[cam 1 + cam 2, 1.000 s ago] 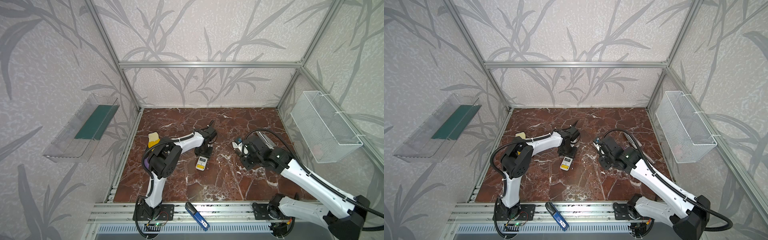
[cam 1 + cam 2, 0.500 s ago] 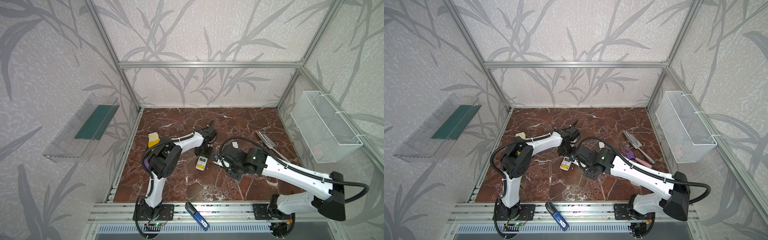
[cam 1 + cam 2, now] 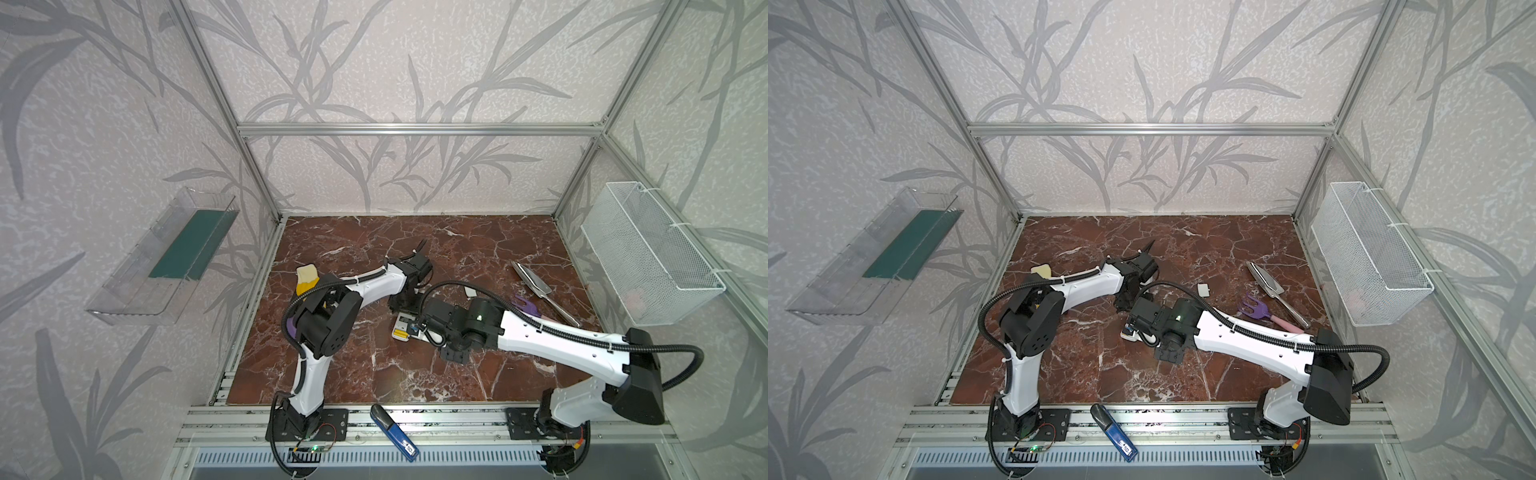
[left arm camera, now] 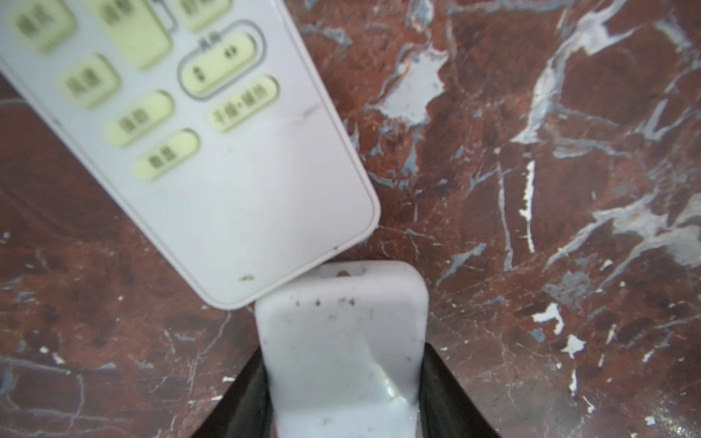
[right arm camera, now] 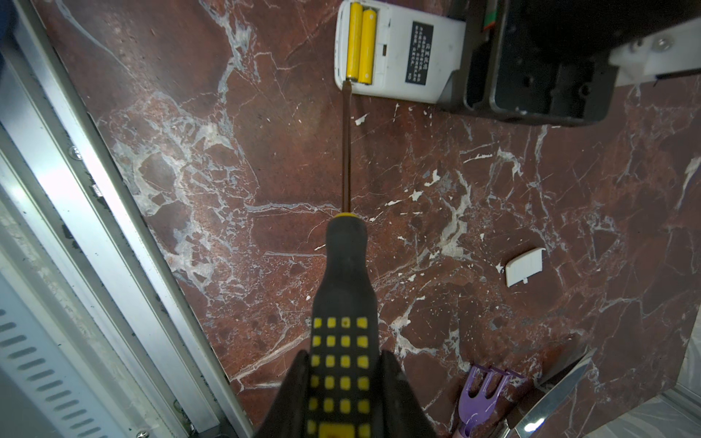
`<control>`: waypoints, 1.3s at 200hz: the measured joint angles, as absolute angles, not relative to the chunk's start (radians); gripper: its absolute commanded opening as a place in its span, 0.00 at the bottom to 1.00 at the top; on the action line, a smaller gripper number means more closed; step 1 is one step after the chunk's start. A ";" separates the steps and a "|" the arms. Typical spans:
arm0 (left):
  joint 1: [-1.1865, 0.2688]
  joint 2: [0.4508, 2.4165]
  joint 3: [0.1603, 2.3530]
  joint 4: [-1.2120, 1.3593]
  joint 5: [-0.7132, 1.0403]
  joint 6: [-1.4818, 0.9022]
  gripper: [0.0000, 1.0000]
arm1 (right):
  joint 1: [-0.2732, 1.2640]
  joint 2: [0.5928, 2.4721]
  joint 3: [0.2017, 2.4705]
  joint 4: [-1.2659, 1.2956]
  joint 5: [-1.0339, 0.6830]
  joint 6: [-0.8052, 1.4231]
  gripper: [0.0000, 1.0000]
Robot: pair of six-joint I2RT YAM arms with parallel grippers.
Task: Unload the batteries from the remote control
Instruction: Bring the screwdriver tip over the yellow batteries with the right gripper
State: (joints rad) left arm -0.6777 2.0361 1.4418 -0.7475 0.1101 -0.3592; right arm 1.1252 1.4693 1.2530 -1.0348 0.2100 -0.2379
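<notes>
**A:** From above — where?

**B:** Near the middle of the marble table, in both top views: a white remote lying back-up, with a yellow patch of batteries at its near end. Half hidden in a top view under the right arm. Apart from it, on the marble, a small white cover.

**A:** From the left wrist?

**B:** Rounded white end of the remote clamped in the left gripper, black jaws tight on both sides. Right against it, the corner of a second remote, pale yellow-green buttons up.

**A:** From the right wrist?

**B:** Two slim yellow cylinders, side by side in the open bay at one end of the remote — smooth and plain as far as visible. Closed on the black-and-yellow handle of a screwdriver: the right gripper. Tip touching the bay's edge by one battery's end. Other end of the remote under the left gripper.
</notes>
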 measured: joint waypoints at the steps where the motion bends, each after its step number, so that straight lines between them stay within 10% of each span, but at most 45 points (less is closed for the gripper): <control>1: -0.678 2.036 1.442 -0.748 0.110 -0.359 0.48 | 1.125 1.469 1.253 -1.035 0.210 -0.238 0.00; 260: -0.680 2.031 1.432 -0.737 0.093 -0.376 0.48 | 1.125 1.571 1.313 -1.048 0.270 -0.237 0.00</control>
